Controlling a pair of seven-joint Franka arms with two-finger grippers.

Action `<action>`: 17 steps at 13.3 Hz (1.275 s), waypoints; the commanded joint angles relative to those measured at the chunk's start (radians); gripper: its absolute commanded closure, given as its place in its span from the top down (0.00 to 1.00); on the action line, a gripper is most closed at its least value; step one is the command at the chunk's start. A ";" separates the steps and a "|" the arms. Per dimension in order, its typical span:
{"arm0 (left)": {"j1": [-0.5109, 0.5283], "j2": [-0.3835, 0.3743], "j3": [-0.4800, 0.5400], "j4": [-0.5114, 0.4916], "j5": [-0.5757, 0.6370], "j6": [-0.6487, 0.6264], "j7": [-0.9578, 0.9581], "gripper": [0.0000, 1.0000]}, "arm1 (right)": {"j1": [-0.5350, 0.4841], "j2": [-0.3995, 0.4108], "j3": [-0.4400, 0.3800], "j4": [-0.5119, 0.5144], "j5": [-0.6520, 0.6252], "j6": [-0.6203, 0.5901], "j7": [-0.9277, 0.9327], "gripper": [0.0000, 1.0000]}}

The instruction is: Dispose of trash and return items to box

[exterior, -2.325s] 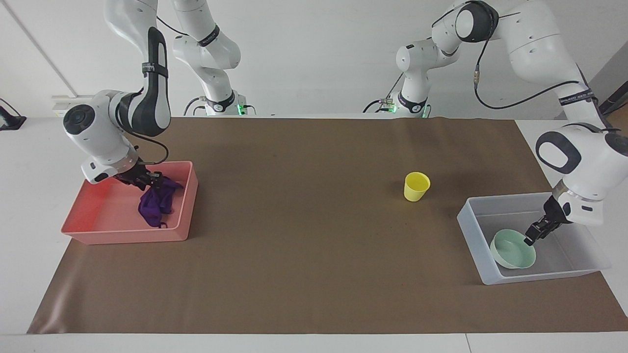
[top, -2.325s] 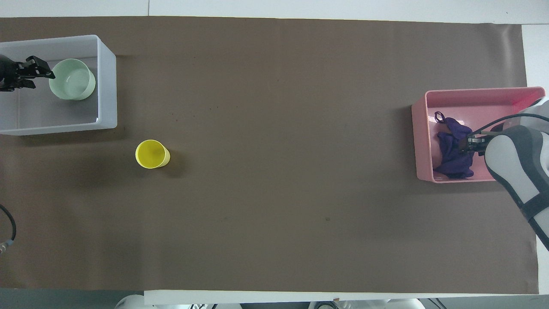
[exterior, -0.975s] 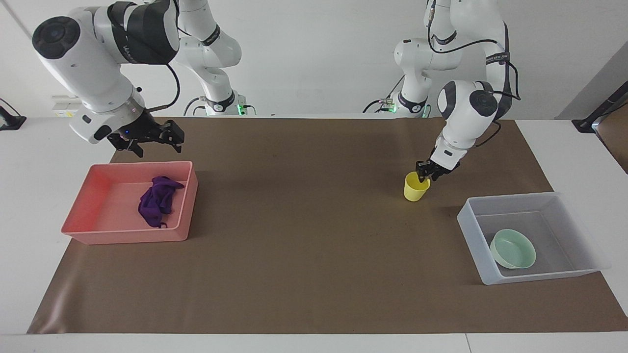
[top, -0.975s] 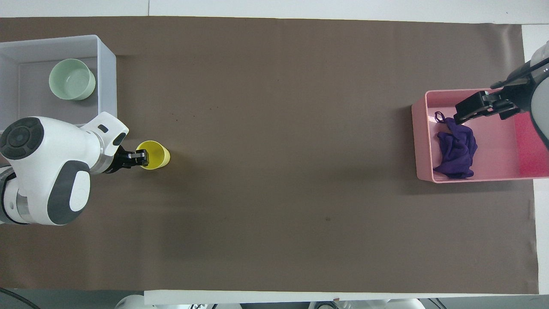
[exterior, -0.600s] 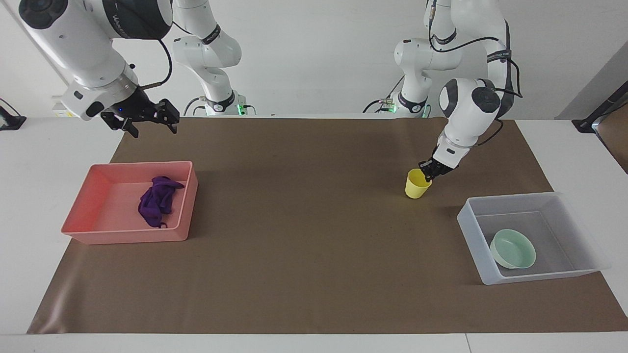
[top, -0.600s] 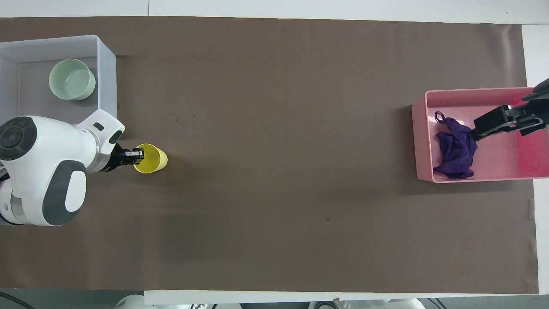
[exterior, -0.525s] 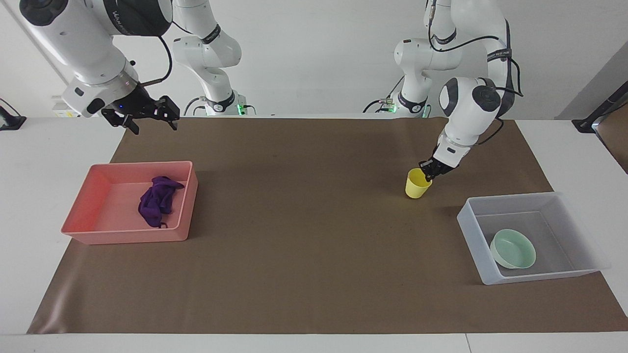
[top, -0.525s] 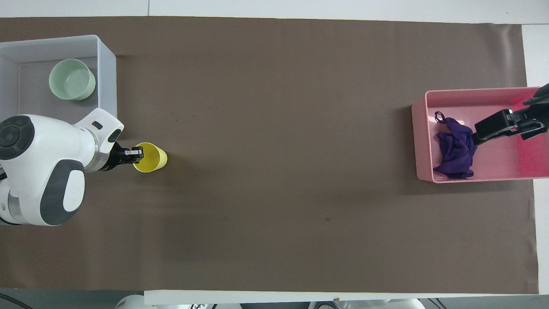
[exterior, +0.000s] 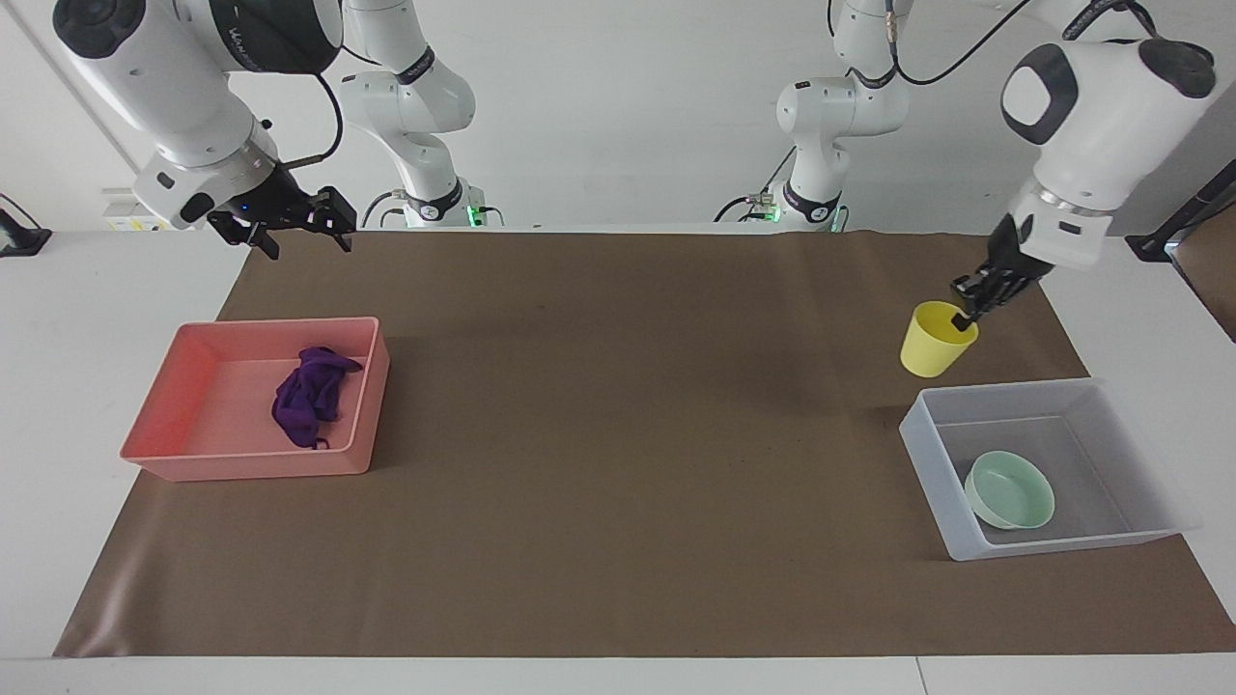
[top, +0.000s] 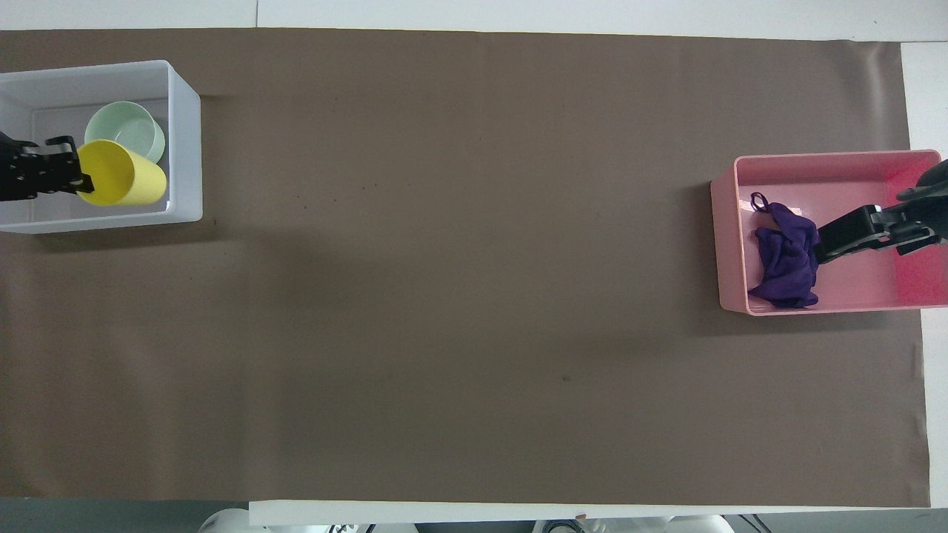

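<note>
Above the box [exterior: 1048,396], at its wall nearer the robots, my left end effector [exterior: 969,311] pinches the yellow cup [exterior: 937,340] by its rim, tilted. Released now, I judge it could clip that wall and roll onto the desk [exterior: 618,434], or land on the bowl [exterior: 1010,490] inside. My right end effector [exterior: 294,224] waits spread open, high above the pink tray [exterior: 164,425] holding the trash [exterior: 309,396].

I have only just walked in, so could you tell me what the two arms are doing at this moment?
The left tool grips the yellow cup by its rim, raised and tilted over the grey-white box, where the mint-green bowl already sits. The purple fabric lies in the pink tray. The right tool waits open in the air, over the tray.
</note>
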State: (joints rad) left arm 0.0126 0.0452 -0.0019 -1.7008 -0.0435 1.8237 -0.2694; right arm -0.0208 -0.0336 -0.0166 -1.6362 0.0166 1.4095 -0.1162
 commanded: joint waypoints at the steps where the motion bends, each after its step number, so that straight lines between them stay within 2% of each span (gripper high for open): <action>1: 0.059 0.250 -0.007 0.209 0.039 0.030 -0.001 0.00 | -0.024 -0.023 0.004 -0.034 -0.004 0.083 0.003 0.99; 4: 0.113 0.359 -0.009 0.205 0.033 0.208 0.022 0.00 | -0.022 -0.025 0.004 -0.036 -0.003 0.082 0.003 0.99; 7: 0.119 0.438 -0.009 0.205 0.033 0.287 0.033 0.00 | -0.025 -0.025 0.004 -0.039 -0.003 0.080 0.003 0.99; 9: 0.116 0.453 -0.009 0.182 0.033 0.338 0.061 0.00 | -0.025 -0.026 0.004 -0.039 -0.003 0.071 0.003 0.99; 10: 0.112 0.453 -0.009 0.182 0.034 0.335 0.076 0.32 | -0.024 -0.026 0.004 -0.039 -0.003 0.066 0.004 0.99; 11: 0.106 0.453 -0.007 0.182 0.037 0.338 0.082 0.98 | -0.022 -0.026 0.004 -0.039 -0.003 0.066 0.007 0.99; 14: 0.093 0.440 -0.010 0.182 0.039 0.336 0.082 1.00 | -0.022 -0.028 0.004 -0.039 -0.003 0.060 0.007 0.99; 15: 0.061 0.417 -0.009 0.187 0.040 0.327 0.082 1.00 | -0.022 -0.028 0.004 -0.039 -0.003 0.060 0.007 0.99; 16: 0.037 0.366 -0.010 0.179 0.040 0.303 0.081 1.00 | -0.022 -0.028 0.004 -0.039 -0.003 0.059 0.004 0.99; 17: 0.014 0.307 -0.010 0.155 0.040 0.213 0.084 1.00 | -0.022 -0.028 0.004 -0.040 -0.003 0.059 0.003 0.99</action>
State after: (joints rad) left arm 0.0791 0.4651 -0.0228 -1.5062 -0.0217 2.1371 -0.1884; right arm -0.0338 -0.0343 -0.0187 -1.6473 0.0160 1.4690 -0.1162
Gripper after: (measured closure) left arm 0.172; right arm 0.004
